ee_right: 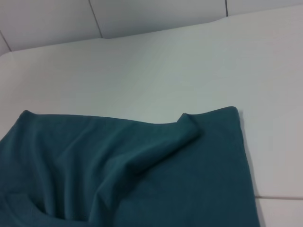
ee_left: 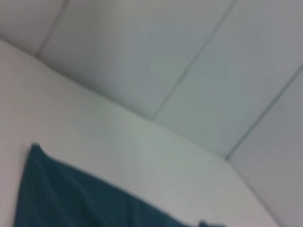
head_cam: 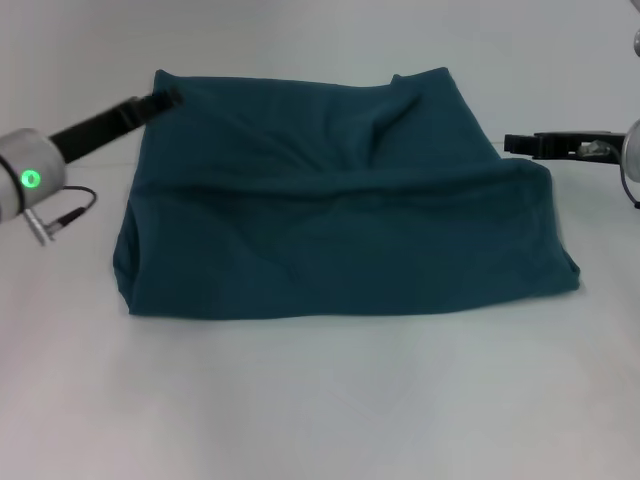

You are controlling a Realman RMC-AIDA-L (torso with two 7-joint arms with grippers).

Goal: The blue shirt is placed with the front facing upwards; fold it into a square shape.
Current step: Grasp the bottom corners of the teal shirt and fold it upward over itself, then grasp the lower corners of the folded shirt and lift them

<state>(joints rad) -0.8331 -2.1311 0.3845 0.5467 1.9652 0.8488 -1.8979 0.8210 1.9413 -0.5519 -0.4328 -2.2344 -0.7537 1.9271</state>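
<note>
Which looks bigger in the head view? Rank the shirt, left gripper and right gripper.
1. The blue shirt, by far the largest.
2. The left gripper and right gripper look alike; no ranking.

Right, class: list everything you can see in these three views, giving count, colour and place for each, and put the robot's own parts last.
blue shirt: one, dark teal-blue, folded into a rough rectangle with plain fabric up, wrinkled, lying mid-table.
table: one, white, under the shirt, filling the head view.
wall panels: several, pale grey-white with thin seams, behind the table.
left gripper: one, black, at the shirt's far left corner; arm shows a green light.
right gripper: one, black, at the shirt's right edge.
</note>
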